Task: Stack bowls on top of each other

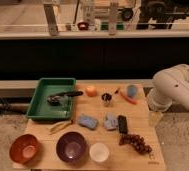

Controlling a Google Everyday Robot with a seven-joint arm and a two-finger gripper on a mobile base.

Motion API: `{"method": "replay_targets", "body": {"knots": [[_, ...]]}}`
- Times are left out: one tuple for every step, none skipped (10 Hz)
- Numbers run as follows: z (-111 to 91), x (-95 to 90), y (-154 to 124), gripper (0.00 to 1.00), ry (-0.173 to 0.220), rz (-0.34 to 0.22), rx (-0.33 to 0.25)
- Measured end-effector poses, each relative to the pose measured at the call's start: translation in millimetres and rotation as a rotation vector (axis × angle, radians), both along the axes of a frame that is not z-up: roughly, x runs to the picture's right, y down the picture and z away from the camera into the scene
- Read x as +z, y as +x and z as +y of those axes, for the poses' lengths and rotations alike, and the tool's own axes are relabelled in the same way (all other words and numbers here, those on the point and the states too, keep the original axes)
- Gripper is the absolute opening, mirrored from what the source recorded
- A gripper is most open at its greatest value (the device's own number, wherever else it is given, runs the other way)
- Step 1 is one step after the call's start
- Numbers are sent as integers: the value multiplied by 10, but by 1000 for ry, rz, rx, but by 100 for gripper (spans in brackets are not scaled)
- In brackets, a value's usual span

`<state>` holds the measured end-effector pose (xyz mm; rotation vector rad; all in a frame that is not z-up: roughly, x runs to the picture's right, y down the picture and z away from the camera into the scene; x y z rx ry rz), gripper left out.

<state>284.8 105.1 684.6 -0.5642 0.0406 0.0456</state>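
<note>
The two bowls sit side by side, apart and unstacked, at the near edge of the wooden table (140, 116): the orange-brown bowl (24, 148) at the left corner and the dark purple bowl (71, 147) just to its right, both upright and empty. A small white cup (99, 152) stands just beside the purple bowl on its right. Behind them lie a yellow strip (60, 126), a blue sponge (87, 121), a grey-blue object (111, 120) and a black block (122, 124), with a bunch of dark grapes (135, 142) toward the right. Farther back a green tray (38, 100) holds a dark utensil (63, 96); an orange (91, 91) and a small dark cup (106, 99) stand to its right. The white arm (175, 87) reaches in from the right, and the tool (154, 118) seems to hang below it at the table's right edge, well apart from both bowls. It holds nothing that I can see, and I cannot tell how far open it is.
</note>
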Motion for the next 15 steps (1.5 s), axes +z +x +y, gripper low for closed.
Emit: {"method": "replay_targets", "body": {"knots": [[0, 0, 0, 80, 0, 0, 0], [0, 0, 0, 80, 0, 0, 0], [0, 0, 0, 80, 0, 0, 0], [0, 0, 0, 80, 0, 0, 0], [0, 0, 0, 80, 0, 0, 0], [0, 0, 0, 80, 0, 0, 0], [0, 0, 1, 80, 0, 0, 0], [0, 0, 0, 80, 0, 0, 0], [0, 0, 1, 80, 0, 0, 0], [0, 0, 0, 80, 0, 0, 0], [0, 0, 0, 80, 0, 0, 0], [0, 0, 0, 80, 0, 0, 0], [1, -1, -1, 80, 0, 0, -1], [40, -5, -43, 80, -1, -2, -28], [69, 0, -148, 80, -1, -12, -65]]}}
